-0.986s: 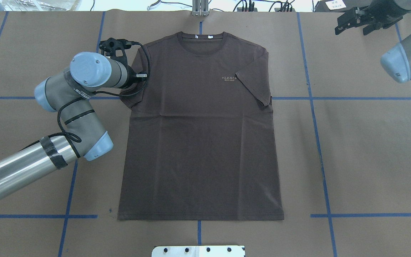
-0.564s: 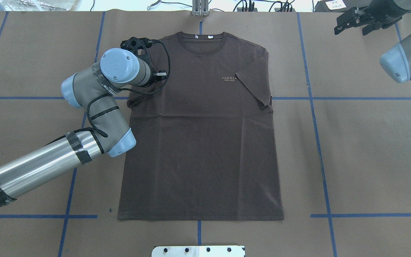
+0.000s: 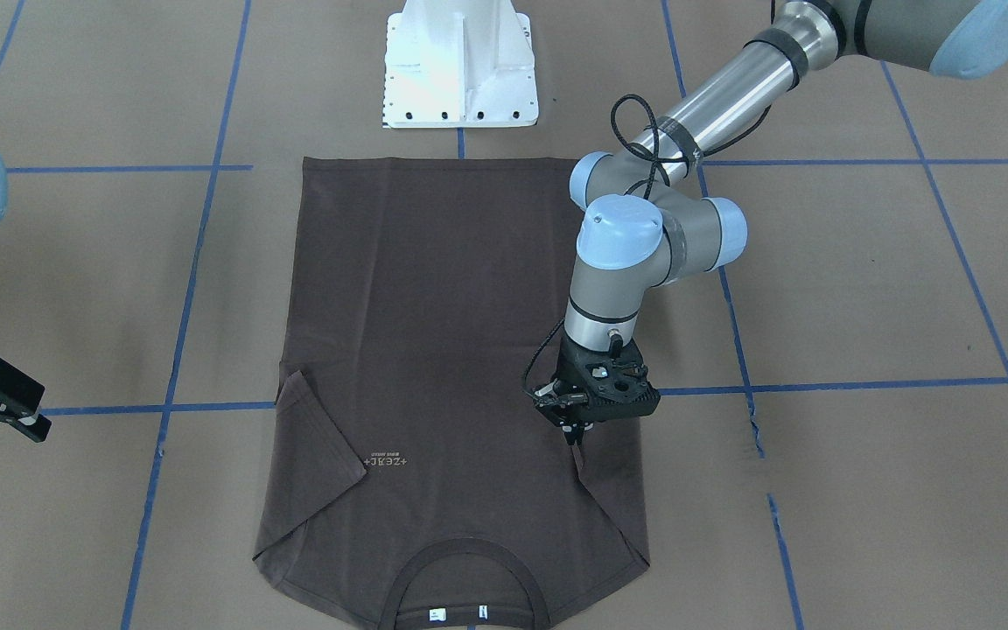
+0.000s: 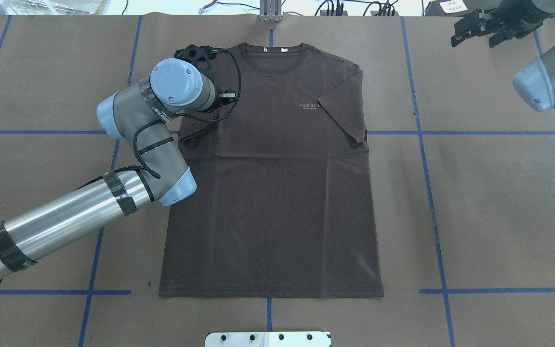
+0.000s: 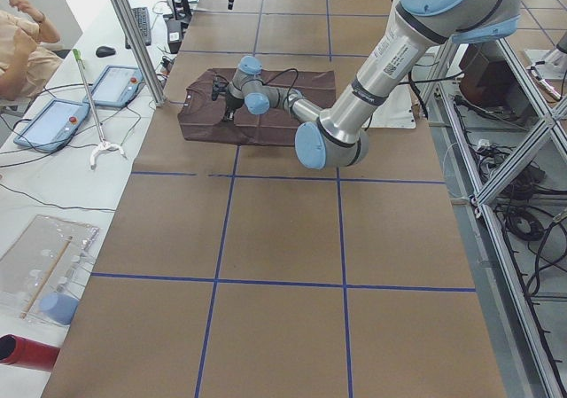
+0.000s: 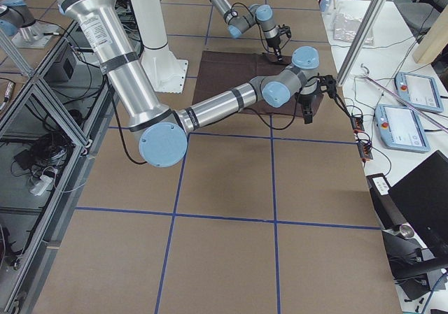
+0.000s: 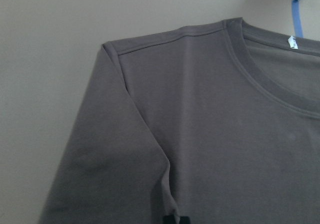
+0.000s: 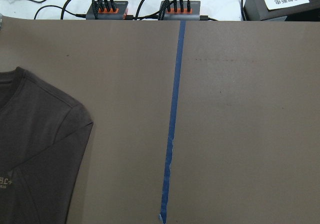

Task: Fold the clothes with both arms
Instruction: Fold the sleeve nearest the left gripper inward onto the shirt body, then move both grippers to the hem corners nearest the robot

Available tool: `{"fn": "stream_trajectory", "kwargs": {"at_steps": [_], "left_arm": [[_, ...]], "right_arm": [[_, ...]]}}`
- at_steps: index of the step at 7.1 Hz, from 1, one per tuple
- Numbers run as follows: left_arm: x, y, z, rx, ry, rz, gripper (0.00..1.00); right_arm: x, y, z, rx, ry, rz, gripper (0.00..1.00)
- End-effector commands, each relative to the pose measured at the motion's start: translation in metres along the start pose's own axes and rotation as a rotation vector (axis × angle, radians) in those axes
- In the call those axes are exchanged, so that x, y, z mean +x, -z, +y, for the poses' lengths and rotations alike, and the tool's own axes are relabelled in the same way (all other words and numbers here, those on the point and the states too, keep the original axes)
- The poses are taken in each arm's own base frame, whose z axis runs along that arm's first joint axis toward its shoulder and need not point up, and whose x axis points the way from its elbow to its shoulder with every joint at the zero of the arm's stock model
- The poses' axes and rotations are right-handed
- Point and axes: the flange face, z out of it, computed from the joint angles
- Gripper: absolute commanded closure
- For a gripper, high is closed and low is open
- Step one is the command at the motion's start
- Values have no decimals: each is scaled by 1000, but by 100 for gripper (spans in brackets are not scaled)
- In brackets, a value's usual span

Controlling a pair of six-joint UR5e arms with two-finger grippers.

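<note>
Where blue tape [image 4: 499, 132] grids it, table [image 4: 499, 217]: brown-papered.
T-shirt [image 4: 268, 193]: dark brown, flat at table centre, collar toward the far edge; right sleeve [image 4: 345, 115] folded inward.
Left gripper [image 3: 576, 433]: clenched on left sleeve [image 3: 609, 499], over the shirt.
Right gripper [image 4: 475, 37]: fingers spread, holding nothing, far corner.

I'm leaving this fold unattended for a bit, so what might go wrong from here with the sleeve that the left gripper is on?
1. The left gripper pinches only a thin ridge of the sleeve. It may slip free, or catch the layer beneath and bunch the T-shirt.
2. The right gripper hangs off the cloth at the far corner, so nothing pins the shirt. A sideways pull could drag the whole garment askew.
</note>
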Motion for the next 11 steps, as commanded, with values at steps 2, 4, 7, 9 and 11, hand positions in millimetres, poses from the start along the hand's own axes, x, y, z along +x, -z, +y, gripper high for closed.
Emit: {"fn": "stream_trajectory", "kwargs": {"at_steps": [2, 4, 7, 9, 11], "left_arm": [[-3, 10, -1, 3, -172, 22, 0], [-29, 45, 11, 15, -235, 76, 0], [-70, 96, 76, -41, -278, 173, 0], [-82, 117, 129, -99, -247, 210, 0], [-104, 144, 202, -192, -208, 229, 0]], "right_arm": [[-4, -2, 3, -3, 5, -4, 0], [-25, -13, 29, -21, -42, -15, 0], [-76, 4, 143, -5, -110, -40, 0], [-134, 7, 260, -16, -206, -46, 0], [-173, -32, 364, 14, -227, 30, 0]]}}
